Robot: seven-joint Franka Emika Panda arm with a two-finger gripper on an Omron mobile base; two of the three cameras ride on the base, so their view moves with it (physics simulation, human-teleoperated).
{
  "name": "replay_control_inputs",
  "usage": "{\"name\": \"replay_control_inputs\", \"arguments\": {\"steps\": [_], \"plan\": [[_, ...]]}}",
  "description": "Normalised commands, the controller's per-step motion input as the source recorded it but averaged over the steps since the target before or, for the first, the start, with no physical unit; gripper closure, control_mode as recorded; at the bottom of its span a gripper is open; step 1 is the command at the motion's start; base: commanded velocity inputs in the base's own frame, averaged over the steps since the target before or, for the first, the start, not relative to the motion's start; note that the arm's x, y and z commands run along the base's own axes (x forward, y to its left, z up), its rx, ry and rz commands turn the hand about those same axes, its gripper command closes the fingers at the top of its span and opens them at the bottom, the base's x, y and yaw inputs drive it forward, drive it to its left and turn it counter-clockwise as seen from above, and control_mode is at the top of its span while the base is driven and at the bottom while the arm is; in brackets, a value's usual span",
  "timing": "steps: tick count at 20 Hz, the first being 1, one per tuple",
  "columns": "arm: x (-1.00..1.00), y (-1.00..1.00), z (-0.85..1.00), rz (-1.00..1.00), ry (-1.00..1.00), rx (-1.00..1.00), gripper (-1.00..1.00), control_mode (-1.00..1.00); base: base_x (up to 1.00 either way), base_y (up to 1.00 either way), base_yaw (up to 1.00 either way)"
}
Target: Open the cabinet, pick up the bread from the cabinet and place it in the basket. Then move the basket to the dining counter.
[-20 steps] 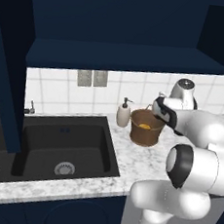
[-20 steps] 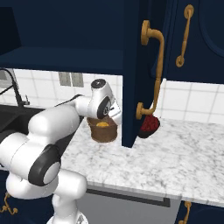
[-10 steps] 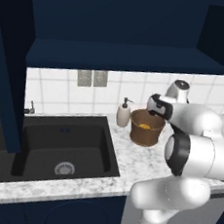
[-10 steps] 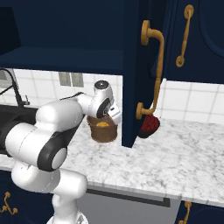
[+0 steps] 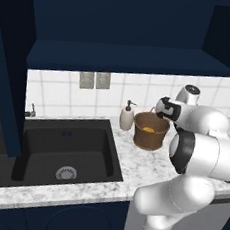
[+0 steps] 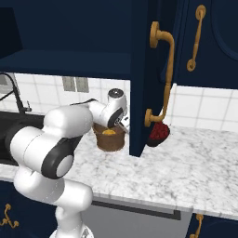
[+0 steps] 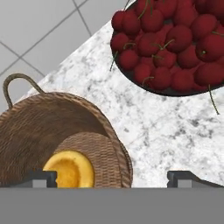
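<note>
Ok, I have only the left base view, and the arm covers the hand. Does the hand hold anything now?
Observer: No. The hand is open and empty; the bread lies on the bottom of the basket.
Operator: Where is the hand compared to the basket?
Observer: One fingertip is above the basket's inside and the other is above the counter outside it, so the rim lies between them.
Operator: Is anything close on that outer side?
Observer: Yes, a bowl of cherries stands on the counter, apart from the basket.
</note>
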Motion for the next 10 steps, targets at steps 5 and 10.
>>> {"name": "replay_control_inputs", "arguments": {"steps": [5,10], "plan": [[0.01,0.13,-0.7,0.06,0.06,0.0,-1.0,-1.0,0.0,0.0,0.0],[0.03,0.04,-0.61,0.06,0.02,0.0,-1.0,-1.0,0.0,0.0,0.0]]}}
